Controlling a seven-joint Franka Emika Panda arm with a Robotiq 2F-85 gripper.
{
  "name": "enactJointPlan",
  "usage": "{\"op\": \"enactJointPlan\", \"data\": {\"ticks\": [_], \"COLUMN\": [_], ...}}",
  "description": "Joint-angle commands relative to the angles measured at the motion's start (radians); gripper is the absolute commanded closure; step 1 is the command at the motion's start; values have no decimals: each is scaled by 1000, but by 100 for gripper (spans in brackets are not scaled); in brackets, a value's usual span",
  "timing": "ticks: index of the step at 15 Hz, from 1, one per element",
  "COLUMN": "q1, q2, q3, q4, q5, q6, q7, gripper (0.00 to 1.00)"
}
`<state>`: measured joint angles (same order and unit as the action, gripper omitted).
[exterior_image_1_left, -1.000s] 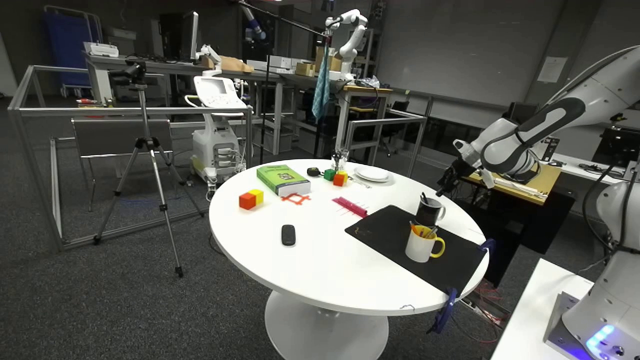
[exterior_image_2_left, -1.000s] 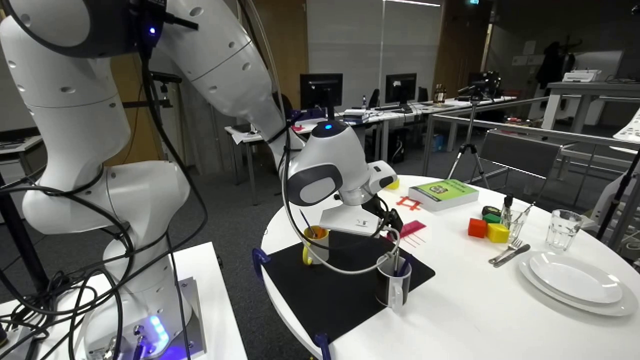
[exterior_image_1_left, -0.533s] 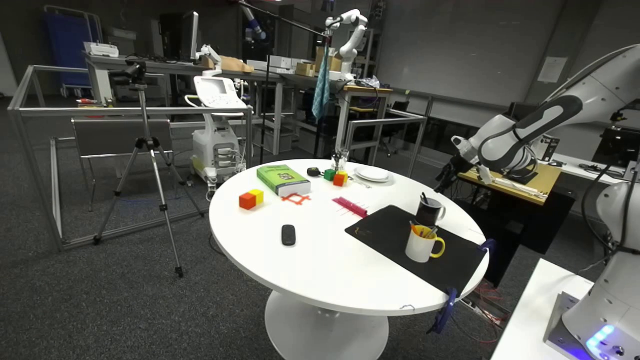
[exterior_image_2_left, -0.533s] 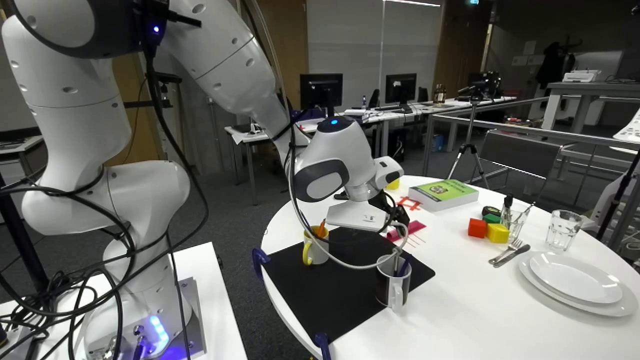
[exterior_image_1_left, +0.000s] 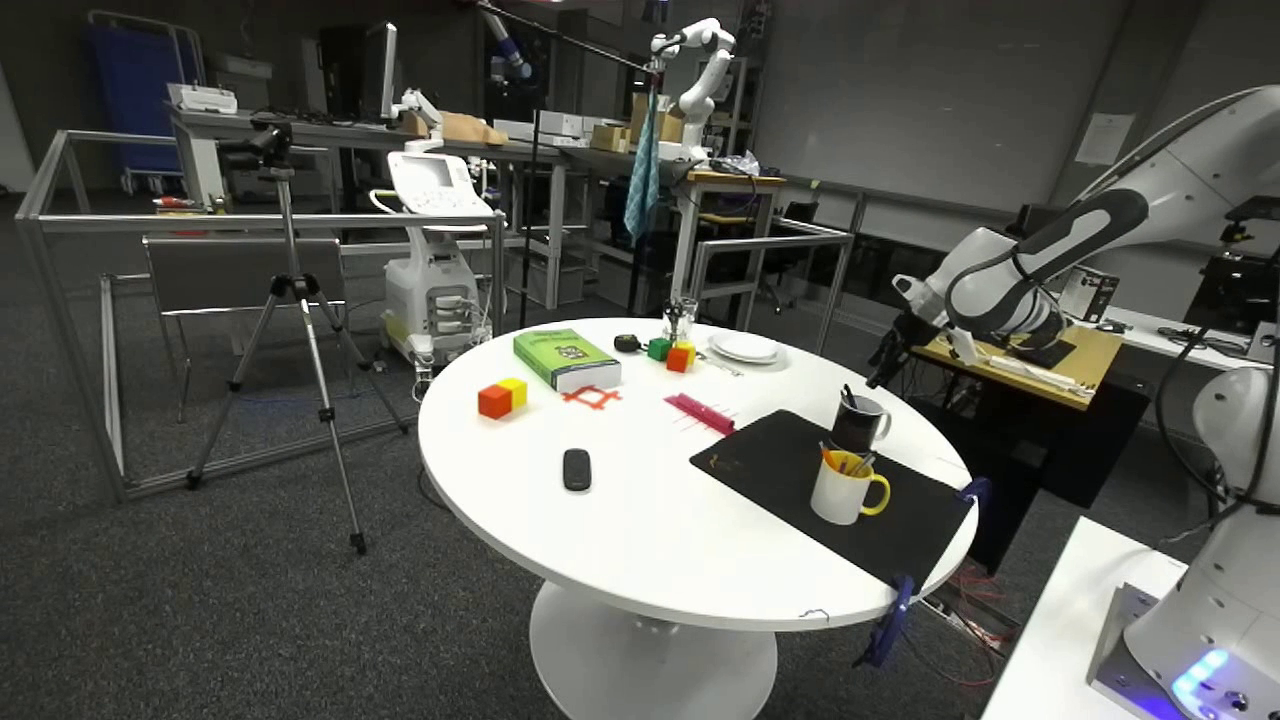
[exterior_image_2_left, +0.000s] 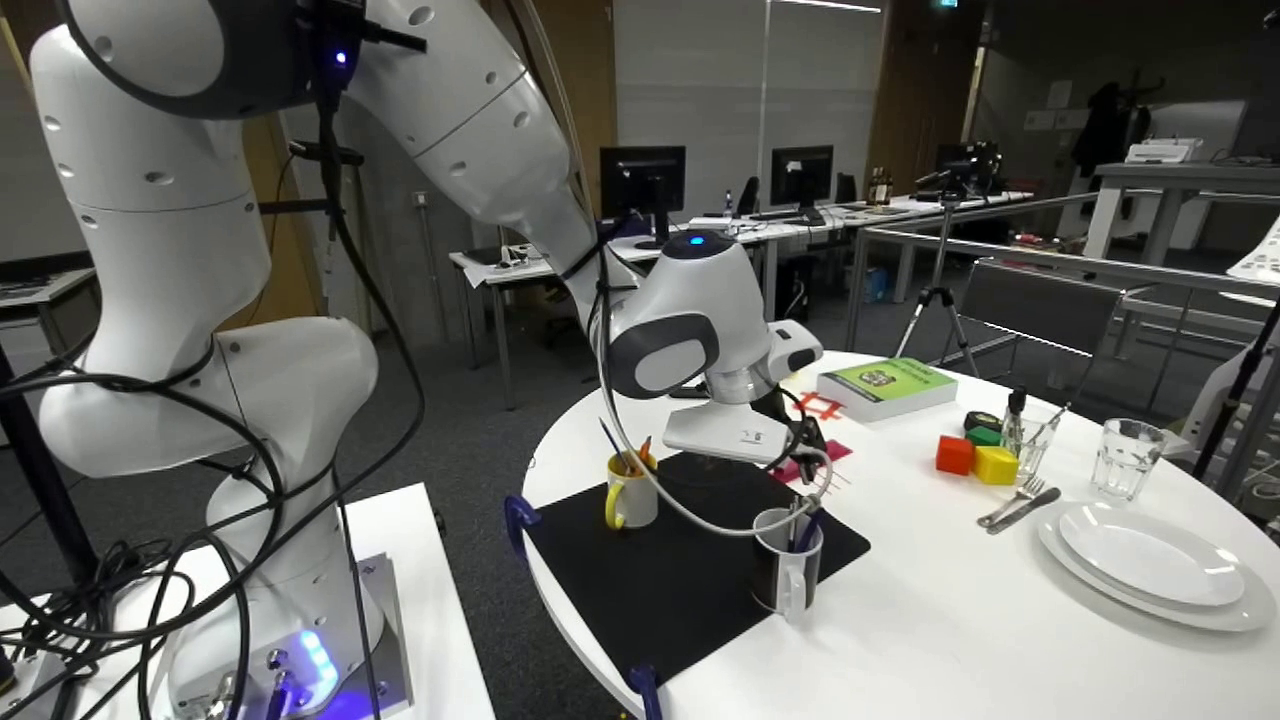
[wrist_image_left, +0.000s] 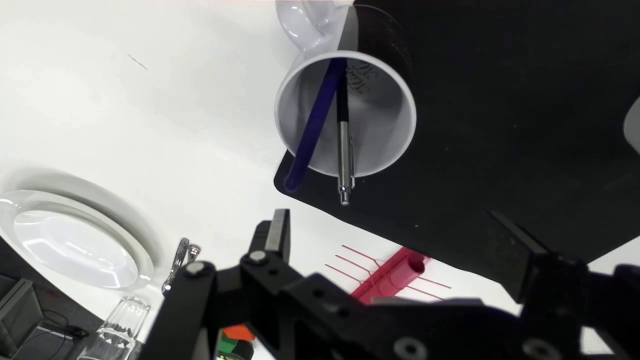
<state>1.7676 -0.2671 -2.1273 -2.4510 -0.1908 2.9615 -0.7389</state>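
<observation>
My gripper (wrist_image_left: 387, 220) stands open above the table, its fingers wide apart and nothing between them. Nearest in the wrist view is a black-and-white mug (wrist_image_left: 385, 120), just beyond the fingertips. A blue pen (wrist_image_left: 317, 120) and a silver-and-black pen (wrist_image_left: 344, 150) lean inside it, their ends over the rim. The mug rests on a black mat (wrist_image_left: 475, 125). Below, partly hidden by the gripper, lies a pink-red holder (wrist_image_left: 392, 275) with thin prongs. A white mug with yellow inside (exterior_image_1_left: 838, 495) holds several pens on the same mat. In both exterior views the gripper (exterior_image_2_left: 808, 440) hovers over the table, touching nothing.
White plates (exterior_image_2_left: 1150, 560), a fork and knife (exterior_image_2_left: 1018, 508), a drinking glass (exterior_image_2_left: 1125, 460), coloured cubes (exterior_image_2_left: 973, 460) and a green book (exterior_image_1_left: 568, 362) share the round table. Blue clamps (exterior_image_1_left: 890, 625) grip its edge. A cable (exterior_image_2_left: 700, 530) loops from the arm near the mugs.
The arm and gripper have shifted a little, rightward in an exterior view, moving over the table. The jaws have stayed open. The mugs and other objects have not moved.
</observation>
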Motion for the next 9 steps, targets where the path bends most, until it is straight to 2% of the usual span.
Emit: {"op": "enactJointPlan", "data": {"ticks": [1, 8, 9], "q1": [119, 314, 256], "q2": [-16, -49, -9], "q3": [-117, -309, -256], "q4": [58, 120, 58], "q5": [-50, -158, -117], "q6": [-57, -73, -30], "q7": [57, 198, 154], "gripper": [0, 0, 0]}}
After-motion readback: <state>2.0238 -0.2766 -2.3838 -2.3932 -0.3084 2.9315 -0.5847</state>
